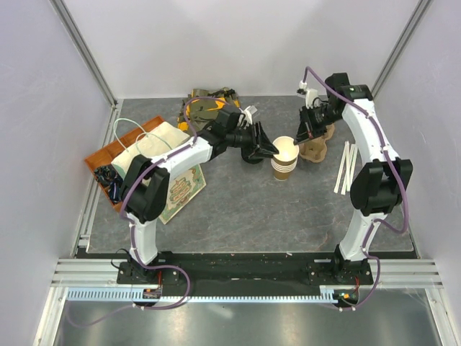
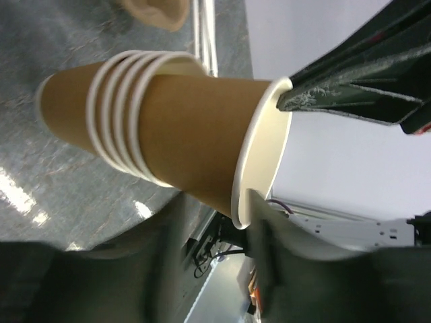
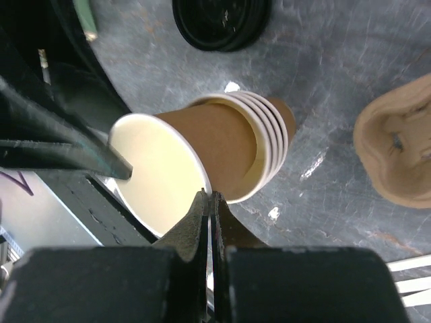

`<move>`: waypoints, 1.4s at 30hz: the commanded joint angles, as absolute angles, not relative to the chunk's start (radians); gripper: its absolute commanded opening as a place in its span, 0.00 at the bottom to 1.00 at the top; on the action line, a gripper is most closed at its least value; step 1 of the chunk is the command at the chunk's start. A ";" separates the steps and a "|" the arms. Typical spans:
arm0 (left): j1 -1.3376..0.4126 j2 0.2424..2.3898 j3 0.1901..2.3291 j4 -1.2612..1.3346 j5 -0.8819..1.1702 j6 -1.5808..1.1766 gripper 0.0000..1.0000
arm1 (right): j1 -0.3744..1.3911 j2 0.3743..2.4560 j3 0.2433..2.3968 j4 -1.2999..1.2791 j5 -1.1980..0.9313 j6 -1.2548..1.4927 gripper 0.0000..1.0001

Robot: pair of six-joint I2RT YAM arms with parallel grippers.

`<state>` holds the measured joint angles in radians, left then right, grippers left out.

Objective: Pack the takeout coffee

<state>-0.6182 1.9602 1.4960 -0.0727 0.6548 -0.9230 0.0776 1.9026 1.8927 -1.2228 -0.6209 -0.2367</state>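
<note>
Searching all three views, I cannot find a small brown kraft-paper cup closed with a round black lid, so I cannot tell where the takeout coffee lies relative to either pincer.

What the left pincer (image 2: 268, 148) has before it is the uppermost lidless brown paper cup (image 2: 202, 134) of a stack of cream-rimmed paper cups (image 1: 282, 171). The stack stands on the grey surface (image 1: 238, 216) between the two arms. This cup sits higher than the others, with a long band of brown wall showing above their rims. The left pincer is spread. One fingertip (image 2: 323, 94) reaches over the rim into the cream mouth, and the other is a blurred dark shape outside the cup wall on the same side. Whether they really clamp the cup, I cannot tell.

The right pincer (image 3: 209, 202) is pressed together with the uppermost cup's thin rim between its fingers. Its tip is at the rim of the same cup, on the side away from the left pincer.

A pile of round black plastic lids (image 3: 222, 20) lies just beside the stack. A moulded brown pulp cup carrier (image 3: 397, 155) is near on the other side, with thin pale sticks (image 1: 346, 167) further right. A printed paper bag (image 1: 180, 191) lies flat by the left arm, and an orange tray (image 1: 92, 160) sits at the left edge.
</note>
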 commanded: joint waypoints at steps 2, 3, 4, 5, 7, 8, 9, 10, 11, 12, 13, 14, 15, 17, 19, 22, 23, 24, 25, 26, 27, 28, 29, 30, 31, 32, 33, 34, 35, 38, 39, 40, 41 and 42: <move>-0.626 1.859 1.607 -0.035 0.718 -0.897 0.66 | 0.045 1.868 2.002 -1.238 -0.730 -0.256 0.00; -0.626 1.853 1.620 -0.041 0.721 -0.888 0.69 | 0.041 1.867 2.019 -1.236 -0.733 -0.256 0.00; -0.626 1.850 1.634 -0.051 0.722 -0.865 0.71 | 0.037 1.865 2.028 -1.236 -0.735 -0.259 0.00; -0.626 1.848 1.664 -0.063 0.727 -0.853 0.74 | 0.032 1.867 2.039 -1.236 -0.738 -0.261 0.00; -0.624 1.835 1.690 -0.081 0.733 -0.821 0.78 | 0.026 1.855 2.069 -1.236 -0.752 -0.268 0.00; -0.624 1.824 1.706 -0.083 0.741 -0.810 0.82 | 0.017 1.847 2.075 -1.238 -0.765 -0.273 0.00; -0.626 1.813 1.710 -0.083 0.742 -0.798 0.83 | 0.015 1.838 2.080 -1.236 -0.800 -0.278 0.00; -0.626 1.784 1.710 -0.084 0.742 -0.769 0.83 | 0.012 1.826 2.077 -1.239 -0.820 -0.281 0.00; -0.626 1.770 1.707 -0.084 0.747 -0.750 0.85 | 0.009 1.801 2.071 -1.241 -0.842 -0.293 0.00; -0.626 1.754 1.706 -0.090 0.747 -0.730 0.85 | 0.011 1.787 2.053 -1.252 -0.876 -0.302 0.00; -0.626 1.734 1.704 -0.115 0.747 -0.679 0.86 | 0.009 1.758 2.043 -1.259 -0.891 -0.313 0.00; -0.626 1.697 1.700 -0.130 0.749 -0.651 0.88 | 0.011 1.744 2.033 -1.267 -0.902 -0.334 0.00; -0.626 1.674 1.695 -0.149 0.749 -0.620 0.91 | 0.011 1.726 2.008 -1.278 -0.910 -0.345 0.00; -0.626 1.616 1.675 -0.201 0.741 -0.531 0.97 | 0.011 1.674 1.981 -1.281 -0.922 -0.354 0.00; -0.626 1.585 1.664 -0.250 0.732 -0.442 0.98 | 0.017 1.632 1.942 -1.305 -0.913 -0.379 0.00; -0.626 1.517 1.643 -0.342 0.709 -0.344 0.98 | 0.049 1.565 1.846 -1.362 -0.890 -0.440 0.00; -0.626 1.499 1.617 -0.362 0.707 -0.325 0.98 | 0.076 1.542 1.806 -1.365 -0.850 -0.449 0.00; -0.626 1.462 1.603 -0.368 0.704 -0.292 0.99 | 0.093 1.516 1.714 -1.349 -0.827 -0.460 0.00; -0.626 1.445 1.592 -0.376 0.700 -0.281 0.99 | 0.113 1.470 1.665 -1.335 -0.792 -0.459 0.00; -0.626 1.433 1.574 -0.388 0.687 -0.272 1.00 | 0.153 1.451 1.616 -1.318 -0.738 -0.456 0.00; -0.626 1.407 1.568 -0.394 0.683 -0.249 1.00 | 0.173 1.433 1.526 -1.278 -0.712 -0.446 0.00; -0.626 1.399 1.563 -0.400 0.683 -0.244 1.00 | 0.210 1.408 1.487 -1.260 -0.697 -0.434 0.00; -0.626 1.388 1.551 -0.403 0.674 -0.241 1.00 | 0.228 1.399 1.452 -1.237 -0.684 -0.419 0.00; -0.626 1.381 1.543 -0.406 0.675 -0.235 1.00 | 0.247 1.393 1.389 -1.177 -0.657 -0.402 0.00; -0.626 1.370 1.539 -0.410 0.675 -0.232 1.00 | 0.285 1.388 1.362 -1.148 -0.646 -0.370 0.00; -0.626 1.365 1.529 -0.413 0.664 -0.230 1.00 | 0.308 1.393 1.341 -1.117 -0.631 -0.355 0.00; -0.626 1.362 1.528 -0.423 0.661 -0.223 1.00 | 0.331 1.399 1.303 -1.064 -0.605 -0.339 0.00; -0.626 1.358 1.526 -0.431 0.660 -0.215 1.00 | 0.351 1.419 1.286 -1.037 -0.595 -0.321 0.00; -0.626 1.358 1.526 -0.442 0.654 -0.209 1.00 | 0.388 1.431 1.270 -1.016 -0.586 -0.298 0.00; -0.626 1.344 1.514 -0.462 0.641 -0.195 1.00 | 0.437 1.491 1.224 -0.957 -0.563 -0.272 0.01; -0.626 1.338 1.508 -0.463 0.637 -0.189 1.00 | 0.442 1.502 1.212 -0.939 -0.560 -0.267 0.01; -0.626 1.333 1.497 -0.460 0.634 -0.189 1.00 | 0.445 1.518 1.207 -0.928 -0.551 -0.262 0.02; -0.626 1.327 1.496 -0.460 0.624 -0.187 1.00 | 0.445 1.525 1.207 -0.919 -0.545 -0.262 0.03; -0.626 1.325 1.493 -0.462 0.624 -0.186 1.00 | 0.445 1.531 1.209 -0.902 -0.535 -0.259 0.04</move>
<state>-0.6239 1.3712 1.5036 -0.4500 0.6540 -0.2474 0.4438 1.5066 1.2171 -1.0180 -0.5869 -0.2985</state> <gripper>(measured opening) 0.994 0.026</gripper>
